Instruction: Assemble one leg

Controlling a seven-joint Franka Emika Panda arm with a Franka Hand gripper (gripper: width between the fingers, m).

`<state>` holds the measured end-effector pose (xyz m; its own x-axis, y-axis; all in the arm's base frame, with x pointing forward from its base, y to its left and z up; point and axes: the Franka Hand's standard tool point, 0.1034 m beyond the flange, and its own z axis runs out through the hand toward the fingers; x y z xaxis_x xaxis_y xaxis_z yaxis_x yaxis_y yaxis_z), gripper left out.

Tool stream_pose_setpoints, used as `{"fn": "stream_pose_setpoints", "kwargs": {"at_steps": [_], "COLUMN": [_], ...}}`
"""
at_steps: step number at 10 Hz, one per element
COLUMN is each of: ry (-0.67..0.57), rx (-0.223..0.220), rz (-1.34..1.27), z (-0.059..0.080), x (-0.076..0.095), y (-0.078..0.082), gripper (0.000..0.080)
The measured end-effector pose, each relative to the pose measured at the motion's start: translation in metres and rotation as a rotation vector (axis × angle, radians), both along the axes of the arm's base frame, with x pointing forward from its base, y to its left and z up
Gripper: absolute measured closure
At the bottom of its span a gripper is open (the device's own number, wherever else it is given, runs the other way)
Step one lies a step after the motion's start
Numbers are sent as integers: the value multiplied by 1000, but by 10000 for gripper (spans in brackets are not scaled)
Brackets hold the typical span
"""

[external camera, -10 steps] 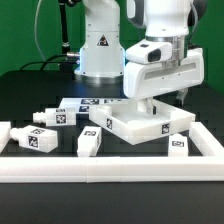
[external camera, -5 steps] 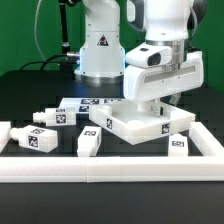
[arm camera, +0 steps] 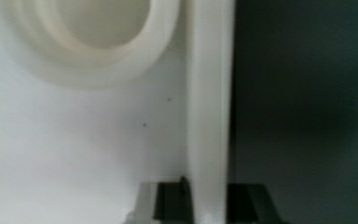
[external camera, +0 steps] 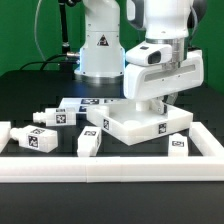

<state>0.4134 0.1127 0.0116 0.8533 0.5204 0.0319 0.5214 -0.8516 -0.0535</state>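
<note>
The arm point(external camera: 160, 45) leans over the tabletop point(external camera: 150, 124), its gripper point(arm camera: 206, 203) pinched onto the raised rim (the wrist view shows a finger on each side). A leg point(external camera: 88, 141) lies loose just beside the tabletop, on the exterior view's left.

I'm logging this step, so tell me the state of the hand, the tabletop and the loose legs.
Hand: down low, closed on the tabletop's rim.
Tabletop: lying flat, rim up, gripped at one edge.
Socket: empty, no leg in it.
Leg on the exterior view's left: lying loose, untouched.
Middle leg: lying loose, untouched.
Leg on the exterior view's right: lying loose, untouched.
</note>
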Motion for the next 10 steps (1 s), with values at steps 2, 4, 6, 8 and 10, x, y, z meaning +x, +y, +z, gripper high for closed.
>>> {"fn": "stream_pose_setpoints", "kwargs": {"at_steps": [2,4,6,8,10], "ry": [-46,-72,-72,-67,-75], "rx": [-3,-9,-11,-11,-24], "rz": [145,299,359,357,524], "z": [1,0,3,1,0], "x": [7,16,25,23,26], "y": [-18,-38,-41,-41,-50], "gripper": [747,747,747,747,747]}}
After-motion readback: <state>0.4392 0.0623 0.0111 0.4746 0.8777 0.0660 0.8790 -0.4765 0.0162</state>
